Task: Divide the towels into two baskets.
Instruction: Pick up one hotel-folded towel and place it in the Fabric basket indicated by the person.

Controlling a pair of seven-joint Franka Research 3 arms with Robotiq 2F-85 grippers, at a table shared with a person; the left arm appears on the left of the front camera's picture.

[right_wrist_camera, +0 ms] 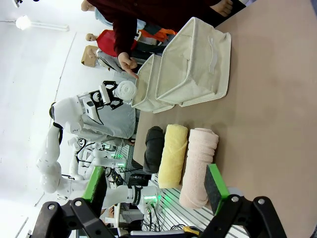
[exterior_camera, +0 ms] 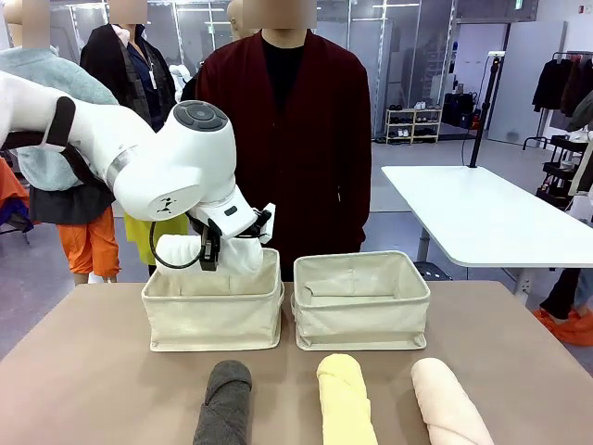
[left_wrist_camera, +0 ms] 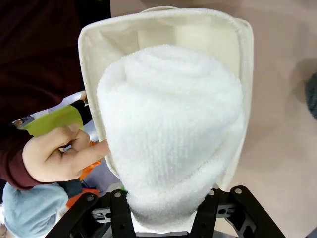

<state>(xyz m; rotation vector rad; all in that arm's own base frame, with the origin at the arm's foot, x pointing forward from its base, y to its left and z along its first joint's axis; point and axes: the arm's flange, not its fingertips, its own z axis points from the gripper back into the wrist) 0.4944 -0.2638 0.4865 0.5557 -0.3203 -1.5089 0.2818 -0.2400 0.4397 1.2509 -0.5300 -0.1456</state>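
A: What did the left wrist view show that the front one did not?
B: The left gripper (left_wrist_camera: 163, 213), its jaws clamped on the near end of the white towel (left_wrist_camera: 168, 129). The roll hung over the open mouth of the left basket (left_wrist_camera: 241, 74), and a person's hand (left_wrist_camera: 52, 158) laid a forefinger against that basket's rim.
A: And the right gripper?
B: In its own wrist view the right gripper (right_wrist_camera: 155, 191) had its jaws apart, well away from the left basket.
A: The surface and the room?
B: The surface (exterior_camera: 519, 371) was tan. The right basket (exterior_camera: 361, 311) stood just beside the left basket. On the near side lay the dark grey towel (exterior_camera: 222, 403), the pale yellow towel (exterior_camera: 346, 399) and the pale pink towel (exterior_camera: 449, 403). Beyond the left basket stood the person (exterior_camera: 296, 139), with a white table (exterior_camera: 482, 218) farther back.
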